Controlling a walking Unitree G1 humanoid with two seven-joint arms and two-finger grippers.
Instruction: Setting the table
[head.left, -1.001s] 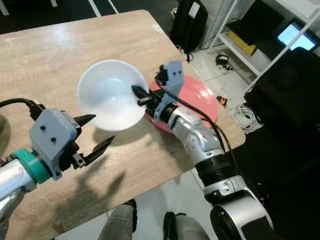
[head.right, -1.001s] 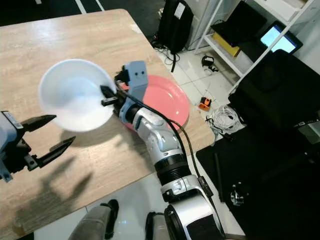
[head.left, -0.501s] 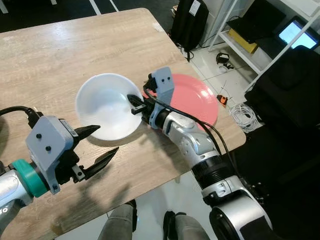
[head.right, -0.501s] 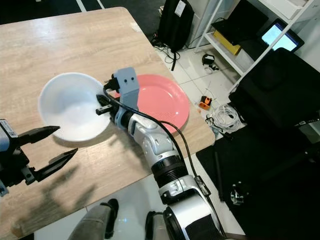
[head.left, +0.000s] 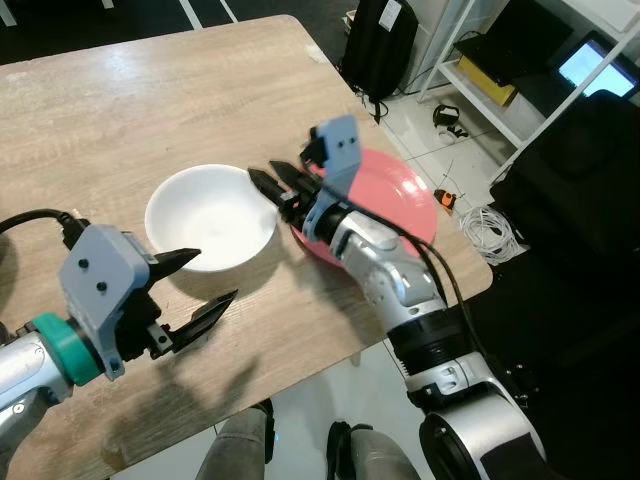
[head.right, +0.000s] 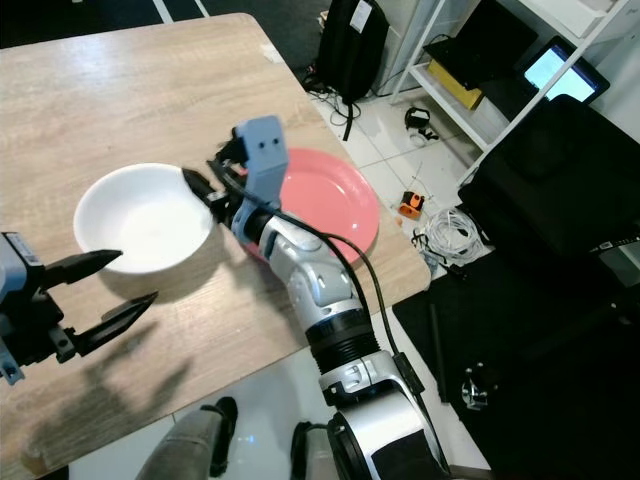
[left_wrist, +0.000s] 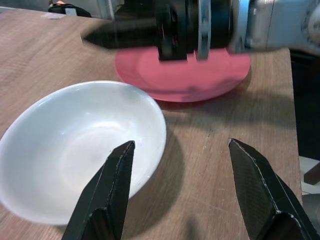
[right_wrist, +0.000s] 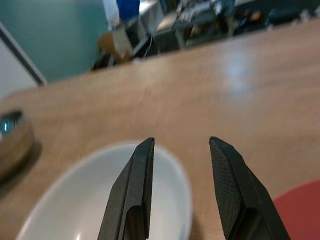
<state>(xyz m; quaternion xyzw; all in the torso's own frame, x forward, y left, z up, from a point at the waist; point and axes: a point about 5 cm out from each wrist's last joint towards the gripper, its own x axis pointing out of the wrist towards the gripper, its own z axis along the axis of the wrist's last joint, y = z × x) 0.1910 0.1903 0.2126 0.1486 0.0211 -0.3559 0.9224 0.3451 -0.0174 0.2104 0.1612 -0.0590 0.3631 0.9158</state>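
White bowl (head.left: 211, 218) on wooden table (head.left: 150, 90), beside pink plate (head.left: 400, 195); right hand (head.left: 268, 181) fingers apart above its rim; left hand (head.left: 195, 284) spread wide, empty

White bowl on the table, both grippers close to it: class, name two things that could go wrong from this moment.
1. The right gripper, open, hovers right at the white bowl rim; a careless move could knock or tip the bowl.
2. The pink plate lies near the wooden table edge, under the right arm; a nudge might push it off.
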